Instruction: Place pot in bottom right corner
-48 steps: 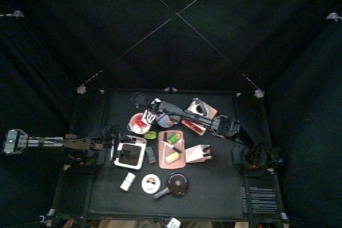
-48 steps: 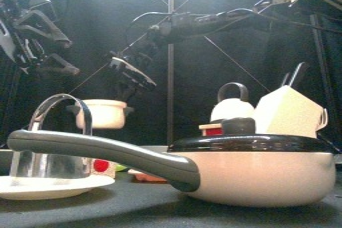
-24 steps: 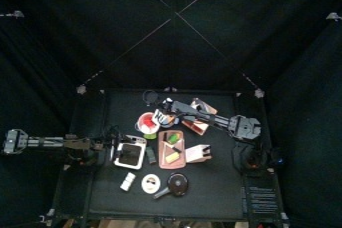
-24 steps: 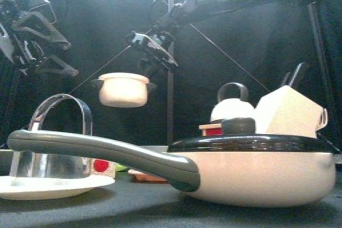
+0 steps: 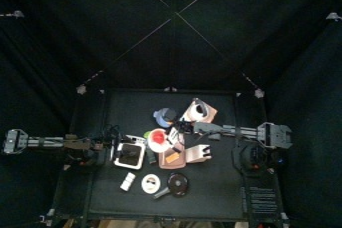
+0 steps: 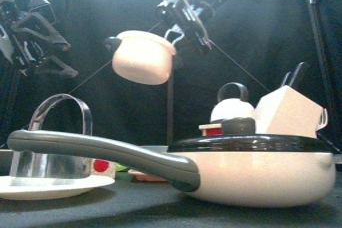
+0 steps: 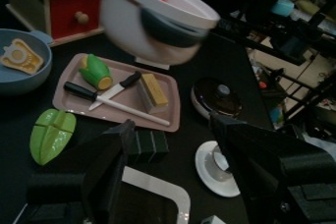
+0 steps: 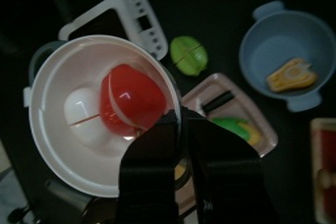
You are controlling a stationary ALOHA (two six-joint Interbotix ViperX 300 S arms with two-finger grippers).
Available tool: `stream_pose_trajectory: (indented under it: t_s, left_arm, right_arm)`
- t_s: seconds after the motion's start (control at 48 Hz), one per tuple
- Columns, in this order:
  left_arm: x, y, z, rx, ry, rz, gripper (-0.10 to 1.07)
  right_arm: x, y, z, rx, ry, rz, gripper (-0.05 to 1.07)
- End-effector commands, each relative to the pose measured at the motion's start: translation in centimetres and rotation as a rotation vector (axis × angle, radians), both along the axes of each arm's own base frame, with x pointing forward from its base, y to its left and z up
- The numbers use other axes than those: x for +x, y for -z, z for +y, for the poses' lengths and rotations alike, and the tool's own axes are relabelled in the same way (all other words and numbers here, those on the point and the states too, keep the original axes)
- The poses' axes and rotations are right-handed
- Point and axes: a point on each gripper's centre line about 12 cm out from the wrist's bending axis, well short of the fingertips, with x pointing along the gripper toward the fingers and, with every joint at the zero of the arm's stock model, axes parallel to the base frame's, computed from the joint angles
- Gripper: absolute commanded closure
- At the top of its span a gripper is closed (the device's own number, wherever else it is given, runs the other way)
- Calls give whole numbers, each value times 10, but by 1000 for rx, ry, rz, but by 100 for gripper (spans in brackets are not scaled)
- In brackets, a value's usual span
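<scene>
Nearest the table's front edge, in front of the cutting board (image 5: 174, 155), stands a cream saucepan (image 6: 261, 167) with a black lid and a long grey handle. Beside it are a white plate (image 6: 47, 187) and a clear looped thing (image 6: 60, 130). A white carton (image 6: 290, 112) rises behind the saucepan.

The bottom right corner (image 5: 230, 204) lies well off from the board, toward the front and my right arm's side, with the saucepan's end of the table between them.

On the board lie a knife (image 7: 116, 90), a yellow wedge (image 7: 155, 88) and a green-and-yellow piece (image 7: 94, 72). A green toy fruit lies just beside the board. Past the board are a blue-grey bowl (image 8: 292, 59) with something yellow in it and a red-fronted wooden box (image 7: 73, 12). A white rack (image 8: 116, 14) sits on the board's left-arm side.

My left gripper (image 7: 178, 169) hangs beside the board, jaws spread wide and empty.

The pot (image 6: 143, 55) is up in the air above the board's far end, touching nothing on the table. My right gripper (image 8: 178, 135) has its jaws clenched on the pot's rim. It is pale and round with a whitish rim, and a red lump and a pale lump show inside it. It hangs tilted, rim not level, mouth turned up and towards my right arm
</scene>
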Motion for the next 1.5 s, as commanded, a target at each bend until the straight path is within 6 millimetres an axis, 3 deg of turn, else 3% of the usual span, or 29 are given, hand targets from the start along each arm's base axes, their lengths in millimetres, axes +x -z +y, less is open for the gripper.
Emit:
stream_pose_trajectory:
  t_s: [0.0, 0.208, 0.479, 0.771, 0.875, 1.167, 1.292, 1.479]
  left_arm:
    - [2, -4, 0, 1, 0, -12, 1]
    - [1, -2, 2, -10, -12, -7, 1]
    - [0, 0, 2, -12, -16, -3, 1]
    - [-2, 5, 2, -15, -16, 11, 1]
    - [-2, 5, 2, -15, -18, 11, 1]
    - [-4, 9, 3, -27, -24, 20, 1]
    - [-5, 11, 3, -33, -29, 24, 1]
    - [-5, 11, 3, -36, -32, 23, 1]
  right_arm:
    - [-16, -16, 22, 7, -31, -77, 75]
    - [-34, 5, 69, 68, -101, -46, 75]
    - [-73, 34, 123, 120, -192, 31, 74]
    - [-129, 69, 158, 158, -259, 117, 74]
    - [-148, 79, 163, 164, -275, 143, 74]
    - [-186, 112, 155, 193, -218, 243, 74]
    - [-193, 125, 151, 199, -191, 287, 73]
    - [-193, 130, 151, 188, -197, 288, 67]
